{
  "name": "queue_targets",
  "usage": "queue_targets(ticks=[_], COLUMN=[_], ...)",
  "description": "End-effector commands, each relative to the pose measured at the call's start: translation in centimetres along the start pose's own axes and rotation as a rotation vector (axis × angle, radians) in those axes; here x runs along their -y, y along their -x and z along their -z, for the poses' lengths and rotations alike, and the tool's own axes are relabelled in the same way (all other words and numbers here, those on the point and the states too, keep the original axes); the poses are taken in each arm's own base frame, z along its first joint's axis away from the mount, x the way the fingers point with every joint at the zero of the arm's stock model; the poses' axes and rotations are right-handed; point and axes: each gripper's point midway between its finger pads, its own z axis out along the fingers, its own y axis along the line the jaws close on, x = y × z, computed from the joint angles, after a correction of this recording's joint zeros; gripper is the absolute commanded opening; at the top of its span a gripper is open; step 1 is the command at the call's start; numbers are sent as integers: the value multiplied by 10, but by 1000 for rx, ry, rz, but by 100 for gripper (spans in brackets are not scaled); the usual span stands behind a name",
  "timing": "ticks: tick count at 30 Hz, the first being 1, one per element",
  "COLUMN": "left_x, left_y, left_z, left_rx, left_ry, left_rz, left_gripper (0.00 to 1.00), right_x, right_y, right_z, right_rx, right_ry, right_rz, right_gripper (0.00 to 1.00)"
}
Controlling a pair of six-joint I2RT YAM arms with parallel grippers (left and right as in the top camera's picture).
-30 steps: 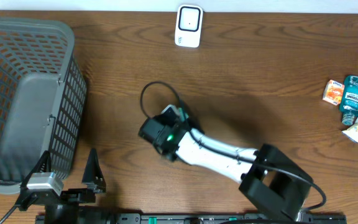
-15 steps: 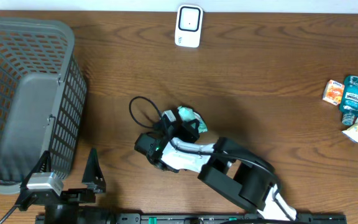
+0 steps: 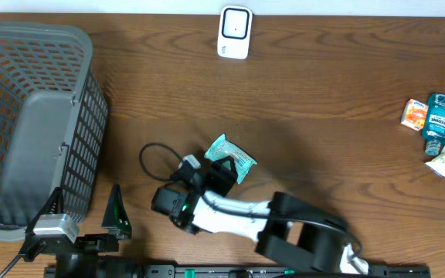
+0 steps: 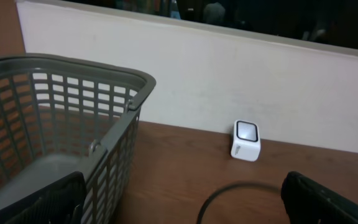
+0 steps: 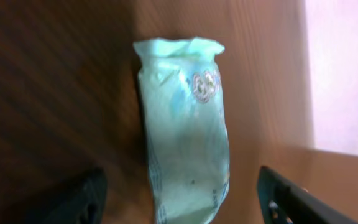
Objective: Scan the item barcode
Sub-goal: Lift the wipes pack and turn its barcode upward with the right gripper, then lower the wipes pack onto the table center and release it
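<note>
Far down-left of the scanner (image 3: pixel 235 32), by the basket (image 3: pixel 37 116), the left gripper (image 3: pixel 83 210) is seen fully apart and empty; no part is needed from it. The right gripper (image 5: pixel 182 186) is seen apart, clamped on nothing. The teal packet (image 3: pixel 231 157) lies free on the desk (image 3: pixel 323 93), straight below the scanner, well apart from it. No barcode is seen on the upper face. Judged: the packet is to be gripped by one crimped end, label face kept uncovered, then tilted toward the scanner window. The right arm is laid low, run in from below-right of the scanner, wrist bent up at the packet. Other items (image 3: pixel 439 131) sit far right of the scanner.
</note>
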Motion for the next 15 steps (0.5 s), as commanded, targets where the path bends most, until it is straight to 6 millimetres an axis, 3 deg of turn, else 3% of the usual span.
queue_targets(ticks=[1,3,7,13,15], left_x=[0,0,0,0,0], left_y=[0,0,0,0,0], left_z=[0,0,0,0,0], left_rx=[3,3,3,2,2], left_ry=[1,1,1,1,1], left_rz=[-16,-16,-16,-16,-16], left_gripper=[98,98,98,98,98], right_x=[-1,5,1,22,22], right_y=[2,-1,-3,-13,-16], right_z=[1,-1,0,-23,-26], right_rx=[-58,-88,-124,-183,-196], right_ry=[209,282,540,613,659], right_rz=[-117,-125,-91,-164,-169], right_gripper=[79,85,86,74,57])
